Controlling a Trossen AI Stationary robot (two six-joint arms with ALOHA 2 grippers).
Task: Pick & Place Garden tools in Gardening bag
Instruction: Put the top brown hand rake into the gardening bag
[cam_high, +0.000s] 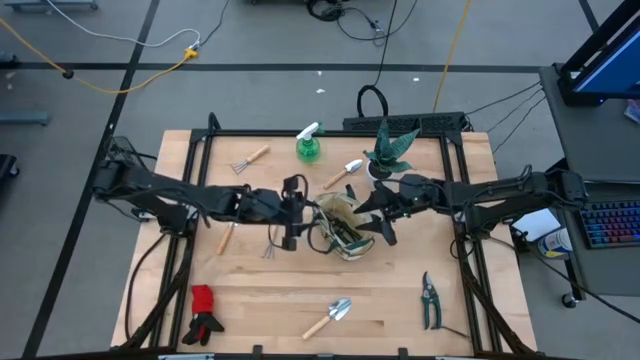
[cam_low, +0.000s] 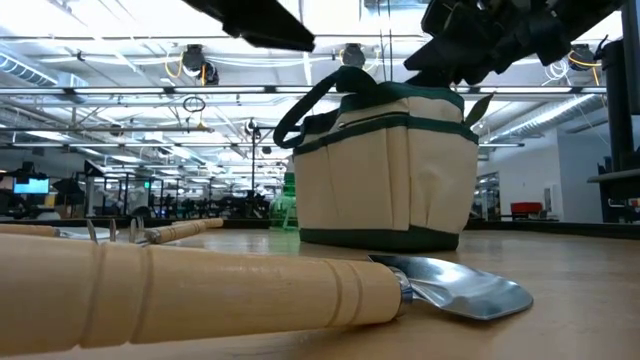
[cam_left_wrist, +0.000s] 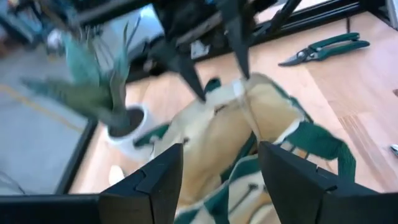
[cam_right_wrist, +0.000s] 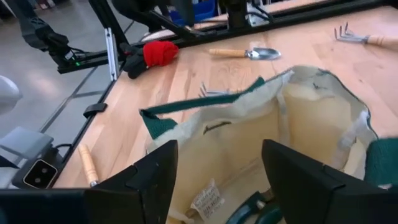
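Left gripper (cam_high: 293, 222) open, empty, at the left edge of the gardening bag (cam_high: 338, 227) mid-table. Right gripper (cam_high: 378, 222) open, empty, over the bag's right rim, looking into the bag mouth. Fork (cam_high: 272, 248) just left of bag. Rake (cam_high: 243, 161), spray bottle (cam_high: 308, 146), trowel (cam_high: 343, 174) toward the far edge. Second trowel (cam_high: 329, 317) near front edge, gloves (cam_high: 204, 312) front left, shears (cam_high: 430, 299) front right. Potted plant (cam_high: 388, 150) behind the right gripper.

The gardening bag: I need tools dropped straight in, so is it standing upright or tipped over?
Upright. The gardening bag sits flat on the table in the low view, and the right wrist view looks down into its open mouth.
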